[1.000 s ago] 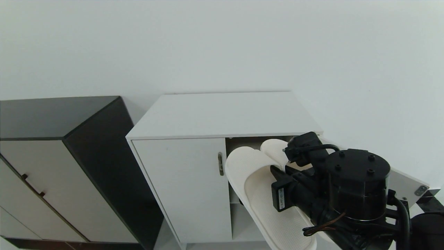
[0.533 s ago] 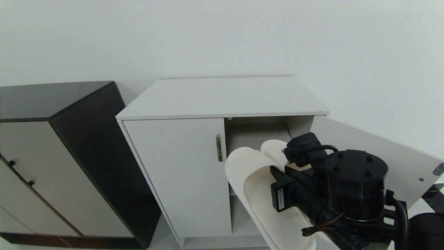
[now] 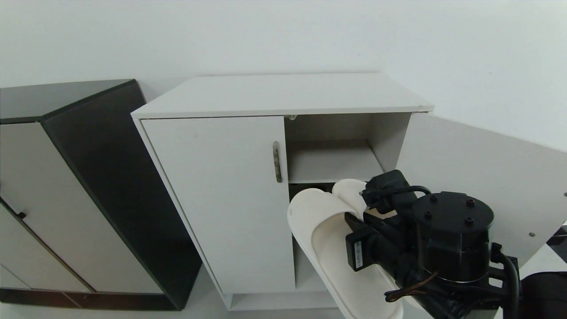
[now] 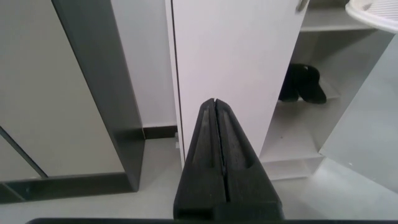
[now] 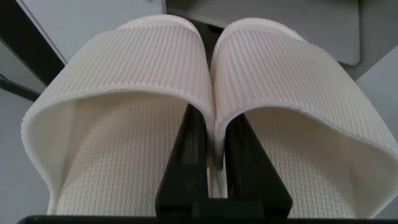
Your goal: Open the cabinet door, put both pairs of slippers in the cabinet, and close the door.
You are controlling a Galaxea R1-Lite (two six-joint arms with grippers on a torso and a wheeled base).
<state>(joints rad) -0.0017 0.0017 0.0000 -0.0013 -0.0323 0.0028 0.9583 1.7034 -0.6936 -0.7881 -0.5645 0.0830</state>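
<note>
The right arm (image 3: 447, 239) fills the lower right of the head frame. Its forearm is angled up and toward the centre, with the round wrist housing uppermost. The right pincer (image 5: 214, 127) pinches a pair of cream slippers (image 3: 328, 239) by their inner side walls, which are squeezed together between its two black fingers (image 5: 189, 162). The slippers lie side by side, soles down and toes pointing away from the arm. In the head view they are held in mid-air at centre right, in front of the open half of the white cabinet (image 3: 283, 95).

The cabinet's right-hand door (image 3: 483, 177) is swung wide toward the right edge of the frame. The left-hand door (image 3: 221, 199) is closed, and its handle (image 3: 277, 161) runs upright along its inner edge. An upper shelf (image 3: 332, 166) shows inside the opening, just above the slipper toes.

The left pincer (image 4: 215, 106) has its fingers pressed flat together with nothing between them. It points toward the foot of the closed door, above the floor (image 4: 155, 186). Its wrist view also shows a pair of dark slippers (image 4: 303, 84) on a lower shelf inside the cabinet.

A dark cabinet (image 3: 97, 177) occupies the left of the head frame, close beside the white one.
</note>
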